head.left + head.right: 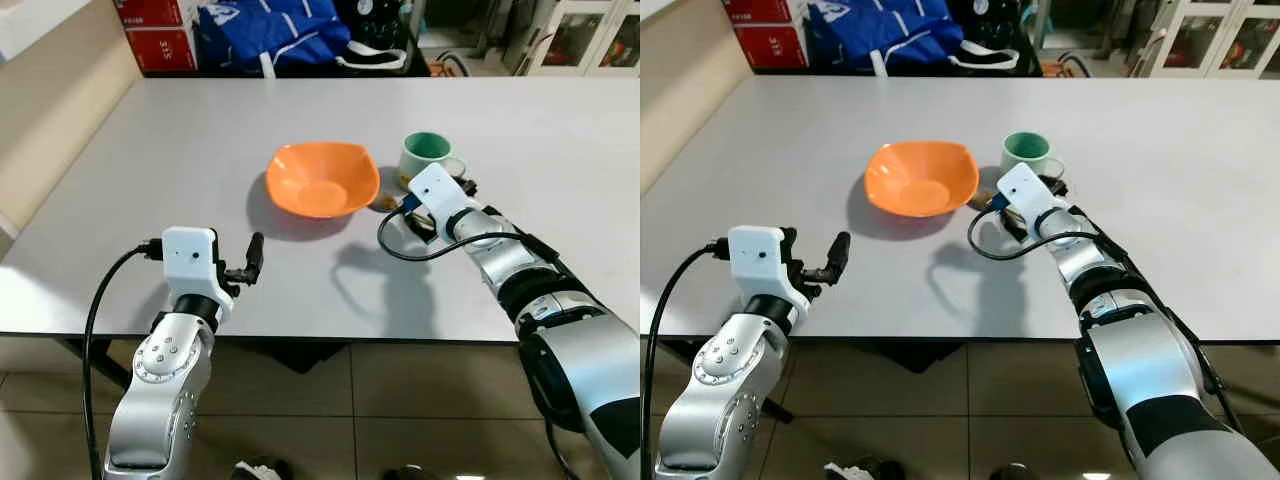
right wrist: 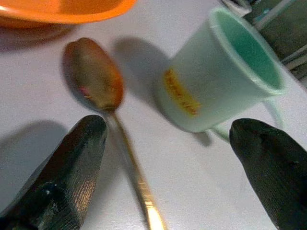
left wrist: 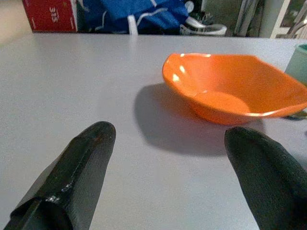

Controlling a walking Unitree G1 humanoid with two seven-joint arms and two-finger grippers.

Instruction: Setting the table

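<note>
just ahead of the spread right hand (image 2: 168,167) lies the spoon (image 2: 103,103), beside the cup (image 2: 216,76).

Head pair looking forward and down over the table (image 1: 180,140); wrist cameras set low and close to its surface, sharing the orange bowl (image 3: 235,91) at frame's upper right and upper left.

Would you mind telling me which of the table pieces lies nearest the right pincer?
The gold spoon, lying between the right pincer fingers; the green mug and orange bowl sit farther off.
</note>
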